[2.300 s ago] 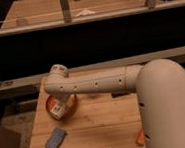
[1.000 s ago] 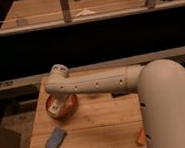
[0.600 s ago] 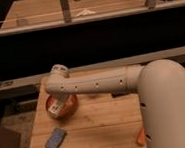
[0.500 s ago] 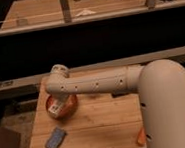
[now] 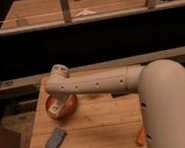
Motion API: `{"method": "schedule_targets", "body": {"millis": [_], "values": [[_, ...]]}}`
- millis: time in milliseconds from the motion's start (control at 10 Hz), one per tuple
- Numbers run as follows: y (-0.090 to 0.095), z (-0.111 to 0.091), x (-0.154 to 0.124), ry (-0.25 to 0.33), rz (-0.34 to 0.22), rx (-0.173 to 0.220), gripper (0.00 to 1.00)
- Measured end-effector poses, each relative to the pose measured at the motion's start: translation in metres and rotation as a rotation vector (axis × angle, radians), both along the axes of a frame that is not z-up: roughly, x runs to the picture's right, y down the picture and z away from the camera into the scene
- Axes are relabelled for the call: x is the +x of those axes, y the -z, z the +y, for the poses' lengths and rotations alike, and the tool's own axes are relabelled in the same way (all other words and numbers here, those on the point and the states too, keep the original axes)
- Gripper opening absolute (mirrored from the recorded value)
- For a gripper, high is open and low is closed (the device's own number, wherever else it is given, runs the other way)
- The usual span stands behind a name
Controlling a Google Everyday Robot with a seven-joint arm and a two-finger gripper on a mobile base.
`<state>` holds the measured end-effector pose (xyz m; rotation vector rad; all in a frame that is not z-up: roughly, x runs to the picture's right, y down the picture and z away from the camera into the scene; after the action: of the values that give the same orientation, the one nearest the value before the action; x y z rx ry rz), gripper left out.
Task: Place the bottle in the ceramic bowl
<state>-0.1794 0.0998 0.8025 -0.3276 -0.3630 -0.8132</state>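
One arm (image 5: 94,82) reaches left across my wooden table (image 5: 104,125), its gripper (image 5: 56,100) down over the ceramic bowl (image 5: 72,105). The bottle (image 5: 54,109) shows tilted inside the bowl's left rim. I cannot tell whether the claw is spread or pinching. A blue block (image 5: 55,139) lies nearby.

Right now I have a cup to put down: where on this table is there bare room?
The widest bare patch of the table lies between the ceramic bowl, the blue block and the orange piece at the right front edge. The back left is crowded: the gripper hangs over the bowl at the bottle, and the arm spans the rear.
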Motion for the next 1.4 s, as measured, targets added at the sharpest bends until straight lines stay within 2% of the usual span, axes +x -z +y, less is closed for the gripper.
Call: {"method": "schedule_targets", "body": {"millis": [800,1100,1200,1400], "values": [[-0.0004,-0.0012,-0.0019,-0.009,-0.01,0.007,0.15],[-0.0002,-0.0006,-0.0024,-0.008,-0.014,0.011,0.07],[0.0,-0.0005,-0.0023,-0.009,-0.014,0.012,0.08],[0.0002,-0.0009,-0.0022,-0.011,-0.017,0.013,0.18]]}}
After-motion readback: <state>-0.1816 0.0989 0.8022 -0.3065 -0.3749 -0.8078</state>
